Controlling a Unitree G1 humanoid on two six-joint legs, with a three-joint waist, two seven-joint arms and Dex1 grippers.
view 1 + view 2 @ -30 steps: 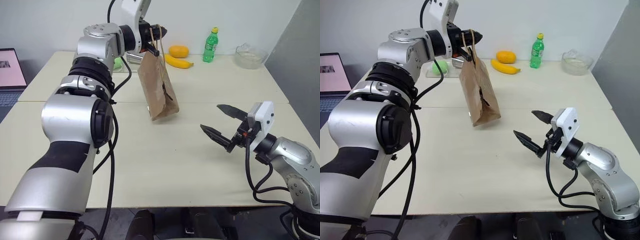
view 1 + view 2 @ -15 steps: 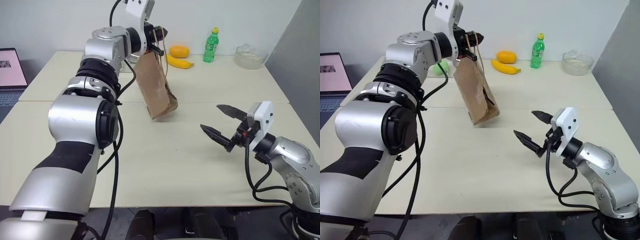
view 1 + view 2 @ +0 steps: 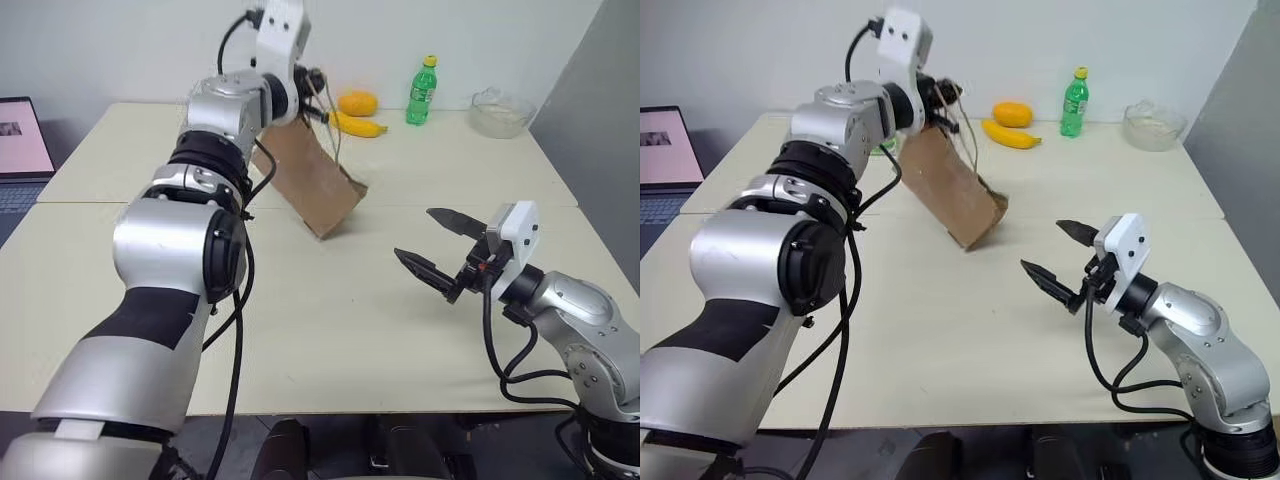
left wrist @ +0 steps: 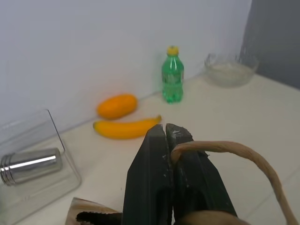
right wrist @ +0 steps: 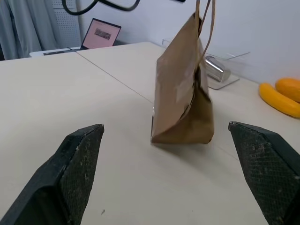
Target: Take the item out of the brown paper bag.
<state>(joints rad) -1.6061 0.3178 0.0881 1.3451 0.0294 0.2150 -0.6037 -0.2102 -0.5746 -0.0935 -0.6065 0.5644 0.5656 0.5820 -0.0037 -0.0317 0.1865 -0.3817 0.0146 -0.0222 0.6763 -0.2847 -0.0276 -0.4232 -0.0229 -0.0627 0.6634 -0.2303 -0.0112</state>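
The brown paper bag leans steeply at mid-table, its top toward the left and its bottom corner down by the tabletop. My left gripper is above it, shut on one tan cord handle that loops out from between the fingers. The item is in plain view. My right gripper hovers open over the right front of the table, pointing at the bag from a distance, nothing between its fingers.
Along the far edge lie an orange fruit, a banana, a green bottle and a glass bowl. A clear container with a metal can sits behind the bag. A laptop stands at the far left.
My left gripper has come down a little and turned, and the hanging bag has tipped from nearly upright to a steep lean with its bottom swung right. The right gripper has stayed put.
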